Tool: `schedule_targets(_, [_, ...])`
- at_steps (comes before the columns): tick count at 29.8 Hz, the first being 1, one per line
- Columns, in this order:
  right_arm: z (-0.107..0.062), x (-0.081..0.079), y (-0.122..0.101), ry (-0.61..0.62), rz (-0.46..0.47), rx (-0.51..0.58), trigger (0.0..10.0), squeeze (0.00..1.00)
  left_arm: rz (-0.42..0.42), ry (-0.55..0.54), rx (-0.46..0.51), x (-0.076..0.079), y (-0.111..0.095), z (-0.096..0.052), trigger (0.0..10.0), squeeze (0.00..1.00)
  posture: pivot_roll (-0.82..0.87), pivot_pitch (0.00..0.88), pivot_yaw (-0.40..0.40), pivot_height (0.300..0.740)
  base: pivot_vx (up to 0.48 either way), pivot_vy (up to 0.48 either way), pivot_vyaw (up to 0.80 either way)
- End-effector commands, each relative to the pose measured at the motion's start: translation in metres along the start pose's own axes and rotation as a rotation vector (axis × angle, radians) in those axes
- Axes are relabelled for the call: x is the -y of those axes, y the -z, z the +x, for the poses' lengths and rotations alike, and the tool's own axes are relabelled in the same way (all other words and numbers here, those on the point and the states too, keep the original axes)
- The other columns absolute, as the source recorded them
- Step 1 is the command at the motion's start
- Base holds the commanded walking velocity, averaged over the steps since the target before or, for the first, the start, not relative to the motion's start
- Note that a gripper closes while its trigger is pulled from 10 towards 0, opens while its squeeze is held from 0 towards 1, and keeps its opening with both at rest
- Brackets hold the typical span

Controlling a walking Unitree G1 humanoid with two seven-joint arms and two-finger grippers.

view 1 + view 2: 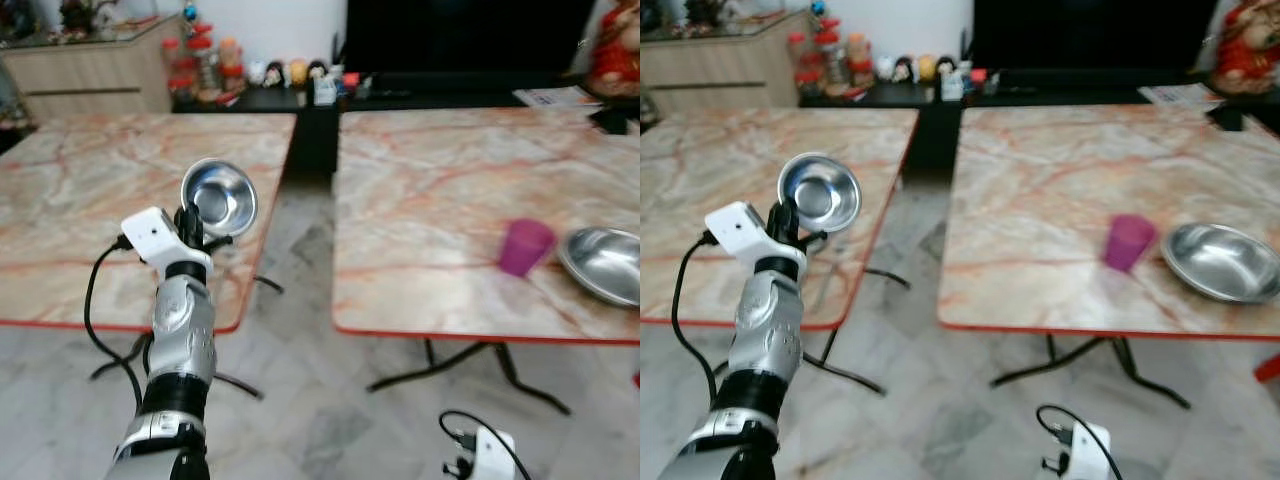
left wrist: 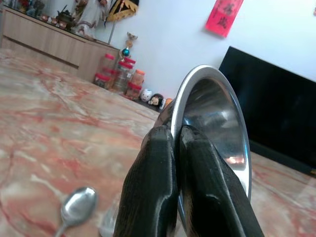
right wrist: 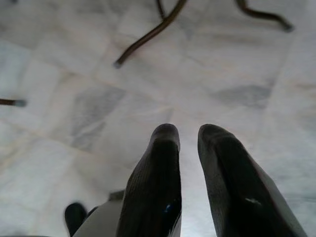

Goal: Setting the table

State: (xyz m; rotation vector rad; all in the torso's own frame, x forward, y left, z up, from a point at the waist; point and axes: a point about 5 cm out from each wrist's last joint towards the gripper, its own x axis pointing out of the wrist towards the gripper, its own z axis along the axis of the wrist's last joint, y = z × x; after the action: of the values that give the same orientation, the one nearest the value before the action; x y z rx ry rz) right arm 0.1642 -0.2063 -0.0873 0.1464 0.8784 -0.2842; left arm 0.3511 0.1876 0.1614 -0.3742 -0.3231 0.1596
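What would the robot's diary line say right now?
left pincer: shut on steel bowl, held over left table | right pincer: idle above floor | right table: purple cup, steel plate

My two head cameras look forward and down from standing height, over two marble worktops with the gap of floor between them; both take in the left worktop (image 1: 60, 200), the right worktop (image 1: 1060, 200) and the black cabinet at the far wall, the right eye's picture sitting slightly shifted sideways. My left wrist camera rides close behind the left tool (image 2: 177, 163), looking low across the left worktop toward the white wall. My right wrist camera looks along the right tool (image 3: 190, 163) slantwise down at the pale tiled floor (image 3: 74, 74), fairly near.
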Motion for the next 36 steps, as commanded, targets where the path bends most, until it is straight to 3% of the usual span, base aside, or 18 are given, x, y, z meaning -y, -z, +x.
schedule_targets(1, [0.0, -0.009, 0.001, -0.019, 0.012, -0.004, 10.0, 0.0, 0.018, -0.019, 0.014, -0.009, -0.005, 0.0, 10.0, 0.0, -0.04, 0.0, 0.023, 0.74, 0.0, -0.382, 0.0])
schedule_targets(19, [0.0, -0.01, 0.001, -0.021, 0.014, -0.002, 10.0, 0.0, 0.04, -0.032, 0.015, -0.018, -0.008, -0.004, 10.0, 0.0, -0.04, 0.0, 0.025, 0.74, 0.0, -0.383, 0.0])
schedule_targets(23, [0.0, -0.01, 0.002, -0.019, 0.017, -0.002, 10.0, 0.0, 0.083, -0.055, -0.05, -0.033, 0.006, -0.02, 10.0, 0.0, -0.04, 0.0, 0.031, 0.74, 0.0, -0.381, 0.0])
schedule_targets(26, [0.0, -0.01, 0.003, -0.02, 0.018, -0.002, 10.0, 0.0, 0.092, -0.065, -0.061, -0.037, 0.008, -0.024, 10.0, 0.0, -0.04, 0.0, 0.029, 0.74, 0.0, -0.382, 0.0])
schedule_targets(34, [-0.001, -0.011, 0.003, -0.026, 0.01, -0.004, 10.0, 0.0, 0.171, -0.144, -0.142, -0.072, 0.021, -0.044, 10.0, 0.0, -0.03, 0.0, 0.026, 0.74, 0.0, -0.374, 0.0])
schedule_targets(36, [-0.001, -0.011, 0.003, -0.026, 0.01, -0.004, 10.0, 0.0, 0.171, -0.144, -0.142, -0.072, 0.021, -0.044, 10.0, 0.0, -0.03, 0.0, 0.026, 0.74, 0.0, -0.334, 0.0])
